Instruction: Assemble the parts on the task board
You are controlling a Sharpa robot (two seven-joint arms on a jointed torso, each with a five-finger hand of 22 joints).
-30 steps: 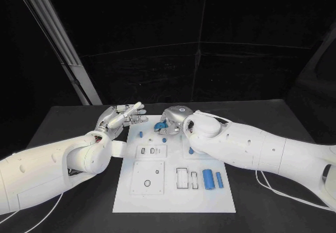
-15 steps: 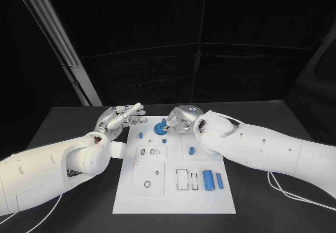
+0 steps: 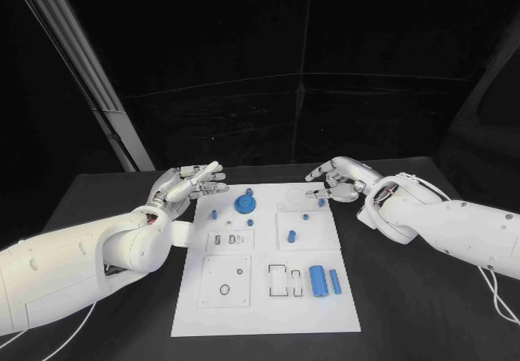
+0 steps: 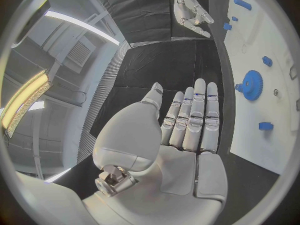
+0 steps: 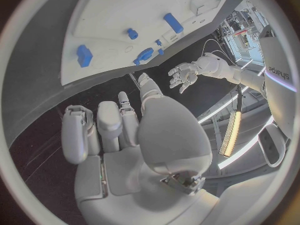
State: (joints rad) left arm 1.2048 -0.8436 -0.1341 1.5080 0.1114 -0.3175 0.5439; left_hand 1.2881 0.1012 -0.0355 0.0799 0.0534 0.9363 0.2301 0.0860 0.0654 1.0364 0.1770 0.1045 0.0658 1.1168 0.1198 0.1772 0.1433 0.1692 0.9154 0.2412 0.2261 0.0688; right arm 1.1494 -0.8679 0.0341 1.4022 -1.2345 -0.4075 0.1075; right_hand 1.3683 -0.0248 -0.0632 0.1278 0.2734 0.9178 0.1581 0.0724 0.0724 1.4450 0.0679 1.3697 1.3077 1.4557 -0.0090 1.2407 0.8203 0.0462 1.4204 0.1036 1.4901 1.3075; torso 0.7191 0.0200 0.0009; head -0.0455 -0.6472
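Parts lie on the white task board (image 3: 265,301) in the middle of the black tabletop (image 3: 433,301). A blue gear (image 3: 246,203) sits near the far end of the board, toward the left side. 2 small blue pieces (image 3: 231,223) lie just below the gear. Another small blue piece (image 3: 291,238) lies near the middle of the board. A fat blue cylinder (image 3: 318,280) and a thin blue rod (image 3: 335,281) lie side by side near the right edge, closer to the robot. Next to them are 2 narrow slots (image 3: 287,280) in the board.

The left hand (image 3: 188,183) hangs above the tabletop just beside the far left corner of the board. Its fingers (image 4: 195,116) are straight and close together, and it holds nothing.

The right hand (image 3: 341,180) is up over the far right corner of the board. Its fingers (image 3: 318,172) are loosely bent and a little apart, with nothing in them. Both hands are apart from the gear.
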